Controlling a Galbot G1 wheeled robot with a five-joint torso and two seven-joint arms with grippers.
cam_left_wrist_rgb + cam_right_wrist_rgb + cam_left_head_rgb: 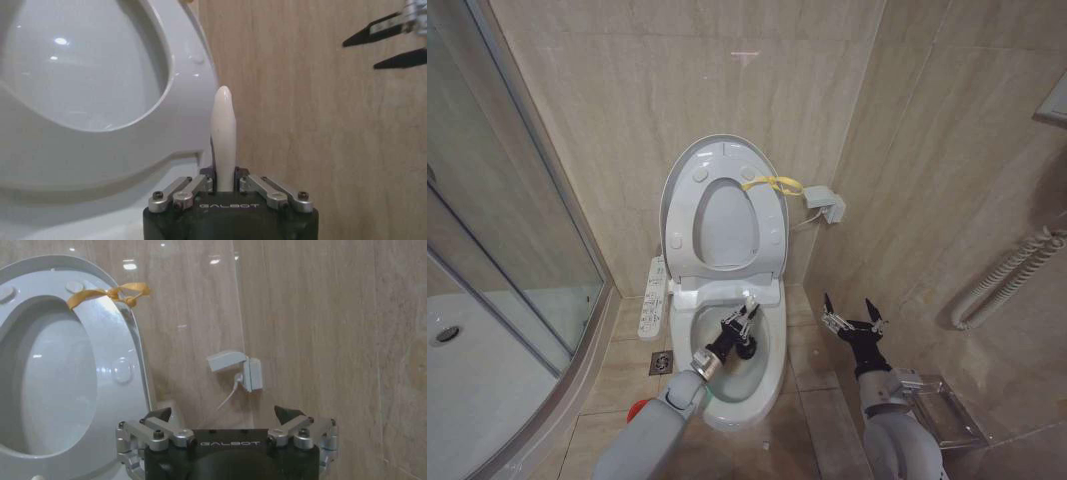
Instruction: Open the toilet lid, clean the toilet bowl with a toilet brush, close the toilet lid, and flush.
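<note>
From the head camera I see the toilet lid [724, 165] standing upright against the tiled wall, with the ring seat [727, 225] raised against it and a yellow loop [772, 183] at the lid's edge. Below, the toilet bowl [767, 375] is uncovered. My left gripper [745, 322] reaches over the bowl, pinching the toilet brush [749, 305] by its white handle. My right gripper [854, 322] hovers beside the bowl, above the floor tiles, fingers spread and empty.

In the left wrist camera, the fingers are pressed onto the brush handle [223, 137], which points up in front of the raised seat.

In the right wrist camera, the jaws stand wide apart, facing the wall and a small white box [237, 367] with a cable.
</note>
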